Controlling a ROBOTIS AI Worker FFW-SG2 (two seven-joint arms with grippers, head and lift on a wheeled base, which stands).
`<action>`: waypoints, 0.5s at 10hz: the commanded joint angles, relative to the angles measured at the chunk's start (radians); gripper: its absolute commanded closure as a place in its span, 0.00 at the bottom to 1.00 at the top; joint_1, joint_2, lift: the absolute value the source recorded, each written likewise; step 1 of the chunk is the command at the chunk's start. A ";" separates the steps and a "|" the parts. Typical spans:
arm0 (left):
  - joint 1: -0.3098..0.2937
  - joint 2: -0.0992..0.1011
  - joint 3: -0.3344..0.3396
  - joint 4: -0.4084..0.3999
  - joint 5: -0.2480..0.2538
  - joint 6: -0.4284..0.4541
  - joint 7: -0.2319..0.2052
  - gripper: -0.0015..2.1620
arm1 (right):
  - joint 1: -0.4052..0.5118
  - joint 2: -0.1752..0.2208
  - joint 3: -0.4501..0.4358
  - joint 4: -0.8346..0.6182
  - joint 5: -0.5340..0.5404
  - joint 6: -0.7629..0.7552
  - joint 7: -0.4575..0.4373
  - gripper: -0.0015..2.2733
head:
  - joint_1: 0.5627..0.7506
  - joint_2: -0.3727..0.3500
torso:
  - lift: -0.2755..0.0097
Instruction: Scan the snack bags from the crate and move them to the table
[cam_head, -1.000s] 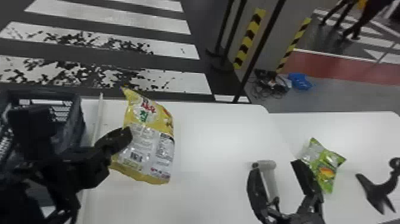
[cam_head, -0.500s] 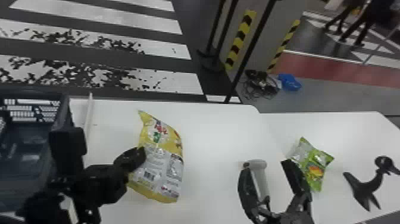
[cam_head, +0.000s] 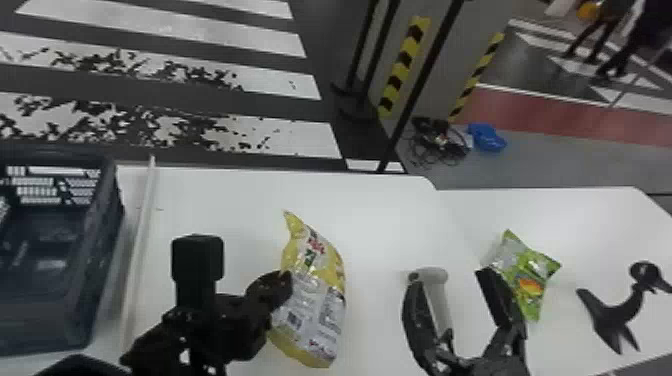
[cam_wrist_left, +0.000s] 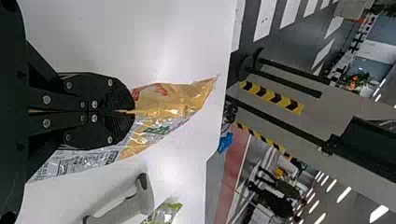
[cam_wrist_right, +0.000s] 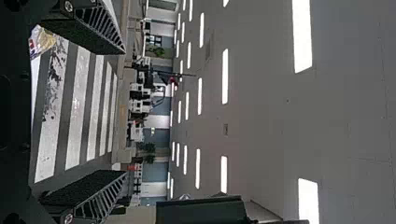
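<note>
My left gripper (cam_head: 282, 287) holds the yellow snack bag (cam_head: 320, 300) upright above the white table (cam_head: 225, 210), right of the crate (cam_head: 55, 310). In the left wrist view, the left gripper (cam_wrist_left: 133, 111) is pressed together on the yellow bag (cam_wrist_left: 173, 100). My right gripper (cam_head: 450, 280) stands open near the table's front, around the grey scanner's area; contact cannot be told. In the right wrist view, the right gripper (cam_wrist_right: 123, 112) has its fingers wide apart, with part of the yellow bag (cam_wrist_right: 44, 42) beyond. A green snack bag (cam_head: 532, 280) lies on the table behind the right gripper.
The grey scanner (cam_head: 436, 295) is beside the right gripper's fingers. A black stand (cam_head: 620, 310) is at the table's right. A long white strip (cam_head: 137, 250) runs between crate and yellow bag. Dark poles (cam_head: 420, 85) rise behind the table.
The left gripper has carried the yellow bag rightward, away from the crate, and the bag is lower in the head view. The head view has shifted somewhat. The right gripper remains open beside the scanner.
</note>
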 joint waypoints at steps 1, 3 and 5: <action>-0.002 -0.019 -0.001 0.045 0.005 -0.047 -0.003 0.97 | 0.001 0.000 -0.001 0.008 0.000 -0.011 0.000 0.04 | 0.70 0.03 | 0.63; -0.025 -0.044 -0.008 0.133 -0.003 -0.090 -0.006 0.97 | 0.000 -0.001 -0.001 0.004 -0.002 -0.017 0.000 0.04 | 0.70 0.03 | 0.63; -0.043 -0.054 -0.012 0.182 -0.005 -0.115 0.006 0.92 | 0.006 -0.001 -0.009 0.008 -0.005 -0.026 0.000 0.04 | 0.70 0.03 | 0.63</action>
